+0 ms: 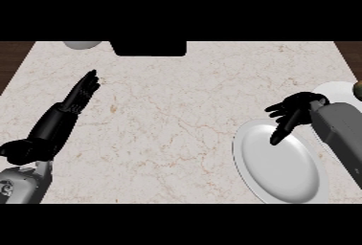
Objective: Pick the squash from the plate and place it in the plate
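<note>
— Nearest entry?
— One large oval grey-white plate (283, 178), bare, on the marbled counter (163, 119). My right hand (297, 111) is over its far rim, fingers spread, holding nothing.
— And the squash (358, 89)?
— Likely the dark sliver at the right edge, on the other white plate (336, 91), just beyond and right of that hand. Its long axis is hidden. My left hand (71, 105), fingers straight, rests well apart.
</note>
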You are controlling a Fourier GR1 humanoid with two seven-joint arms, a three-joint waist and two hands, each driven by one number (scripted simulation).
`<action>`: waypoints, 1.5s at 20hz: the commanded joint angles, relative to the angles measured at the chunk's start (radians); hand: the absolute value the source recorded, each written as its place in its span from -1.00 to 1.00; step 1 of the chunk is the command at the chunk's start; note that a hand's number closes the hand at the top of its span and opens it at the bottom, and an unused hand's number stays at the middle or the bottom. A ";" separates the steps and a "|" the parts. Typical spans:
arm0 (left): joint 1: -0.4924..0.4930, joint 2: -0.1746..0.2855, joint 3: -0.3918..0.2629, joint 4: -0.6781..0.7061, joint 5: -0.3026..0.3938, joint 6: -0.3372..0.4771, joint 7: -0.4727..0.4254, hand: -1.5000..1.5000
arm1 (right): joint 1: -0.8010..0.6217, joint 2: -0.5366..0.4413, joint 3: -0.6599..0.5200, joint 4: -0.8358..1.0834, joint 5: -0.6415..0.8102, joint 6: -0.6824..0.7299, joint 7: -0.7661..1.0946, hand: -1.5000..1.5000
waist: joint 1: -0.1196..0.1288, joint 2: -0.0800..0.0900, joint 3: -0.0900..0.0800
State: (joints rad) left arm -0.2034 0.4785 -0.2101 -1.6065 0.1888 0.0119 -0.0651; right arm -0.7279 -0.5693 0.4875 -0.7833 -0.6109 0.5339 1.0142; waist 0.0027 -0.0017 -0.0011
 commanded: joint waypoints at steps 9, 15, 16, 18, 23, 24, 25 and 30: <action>0.012 -0.042 0.011 -0.009 -0.043 0.001 0.011 0.00 | 0.104 0.057 0.048 -0.073 -0.035 0.048 0.102 -1.00 | -0.006 -0.001 0.000; -0.013 -0.051 0.020 0.014 -0.032 -0.031 0.007 0.00 | 0.124 0.101 0.095 -0.107 -0.045 0.011 0.117 -1.00 | -0.013 0.001 0.000; 0.015 -0.043 0.023 -0.027 -0.032 -0.020 0.038 0.00 | 0.127 0.077 0.097 -0.085 -0.043 0.041 0.112 -1.00 | -0.001 0.000 0.001; -0.001 -0.029 0.038 -0.019 -0.026 -0.043 0.024 0.00 | 0.173 0.103 0.133 -0.105 -0.005 0.004 0.064 -1.00 | -0.004 0.001 0.001; 0.018 -0.050 0.030 -0.001 -0.049 -0.040 -0.009 0.00 | 0.174 0.094 0.138 -0.139 -0.024 0.056 0.043 1.00 | 0.002 0.004 0.001; 0.025 -0.048 0.044 -0.005 -0.035 -0.043 0.002 0.00 | 0.170 0.109 0.148 -0.217 -0.012 0.016 0.050 1.00 | -0.004 -0.001 0.000; -0.024 -0.036 0.043 -0.059 -0.030 -0.036 0.093 0.00 | 0.169 0.129 0.169 -0.210 0.056 -0.009 -0.026 1.00 | 0.003 -0.001 0.002; 0.020 -0.066 0.028 -0.024 -0.056 -0.041 0.025 0.00 | 0.189 0.090 0.166 -0.226 0.109 -0.013 -0.041 1.00 | 0.001 0.002 0.001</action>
State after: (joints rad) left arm -0.2010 0.4308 -0.1651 -1.6229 0.1505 -0.0328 -0.0318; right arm -0.5937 -0.5444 0.6113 -1.0131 -0.5105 0.4980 0.9571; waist -0.0056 -0.0267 -0.0318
